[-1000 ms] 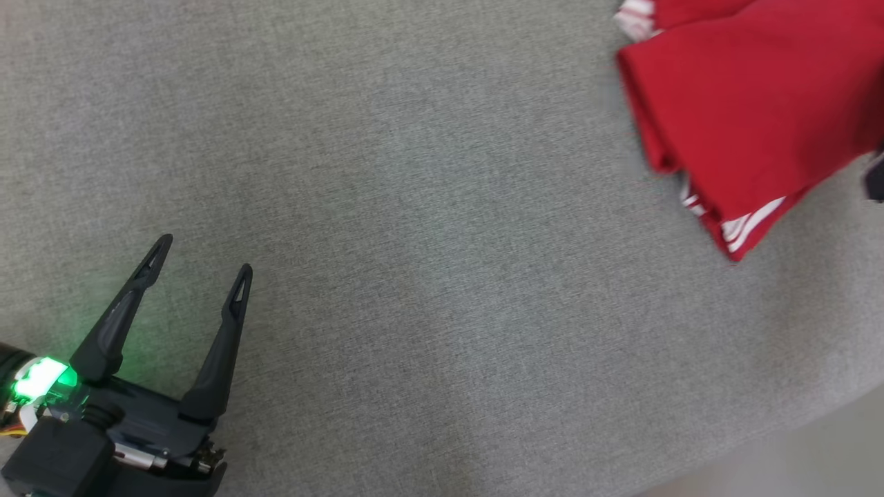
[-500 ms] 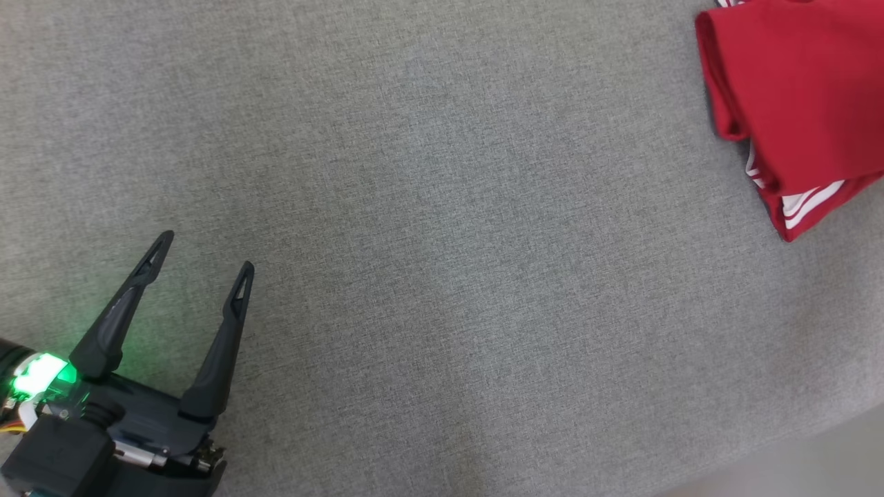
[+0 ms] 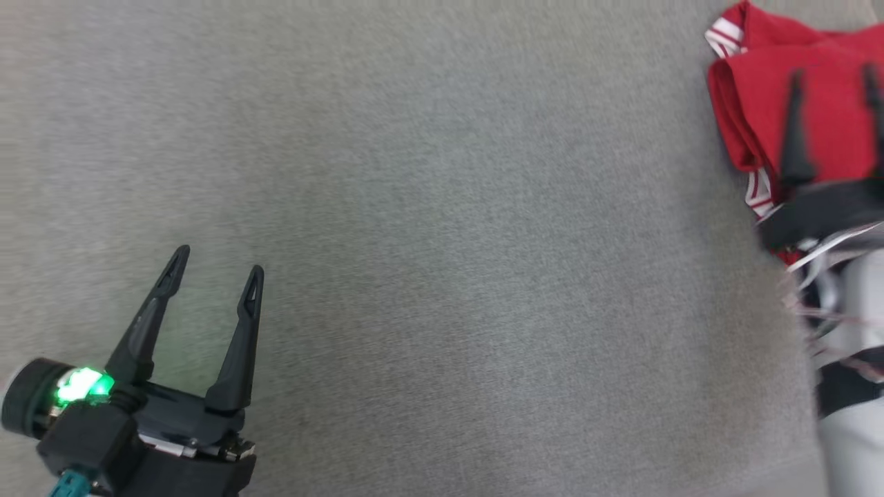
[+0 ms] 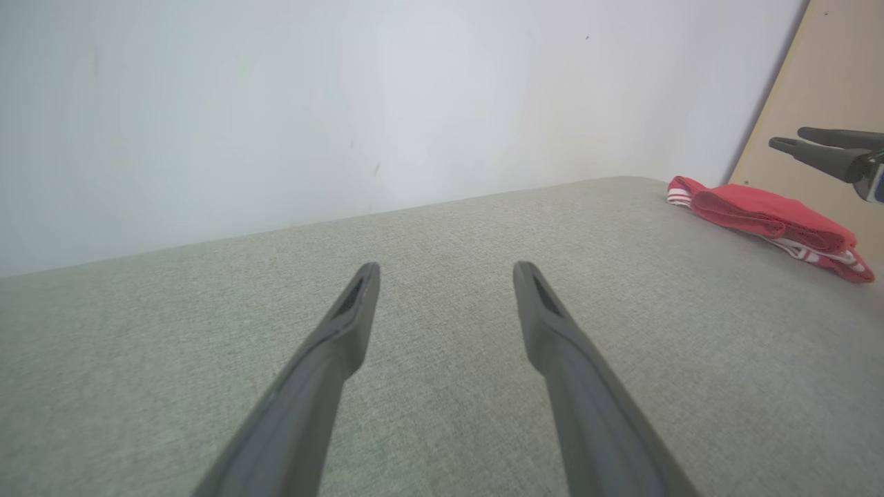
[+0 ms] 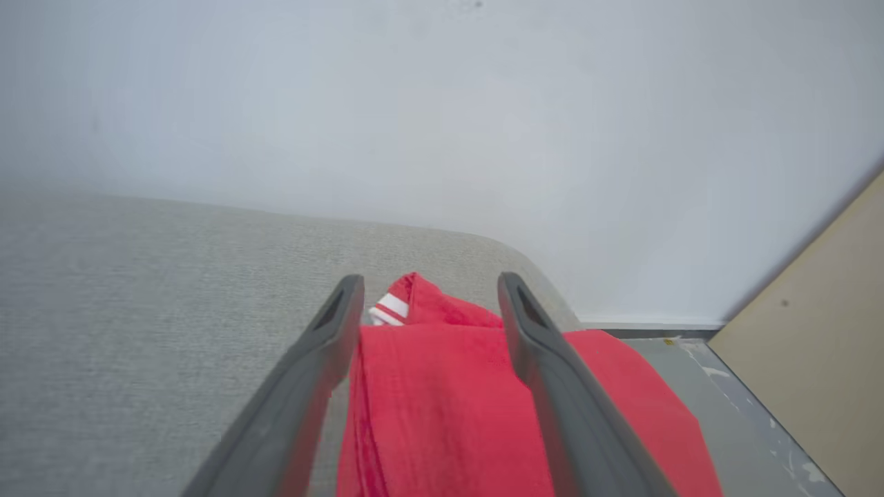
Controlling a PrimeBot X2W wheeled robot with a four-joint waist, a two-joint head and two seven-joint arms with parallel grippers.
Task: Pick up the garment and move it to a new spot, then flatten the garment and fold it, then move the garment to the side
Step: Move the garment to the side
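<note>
Since a second ago the right pincer (image 3: 834, 72) has come into the head view and spread its two fingers wide; it now stands open over the garment, gripping nothing. One red garment (image 3: 760, 103) with white stripes lies folded directly under and just ahead of those fingers, at the right end of the grey fabric-covered bench (image 3: 442, 241). Its place in the head view has shifted, but that camera has moved too. Two pincers are in sight. The left pincer (image 3: 219, 259) is open as before, empty, low over bare fabric, with the garment well off to its right. Beyond both pincers rises a plain white wall (image 4: 276, 103), and a tan wooden panel (image 4: 829, 69) leans past the garment's end of the bench. Nothing lies between either pincer and the garment
</note>
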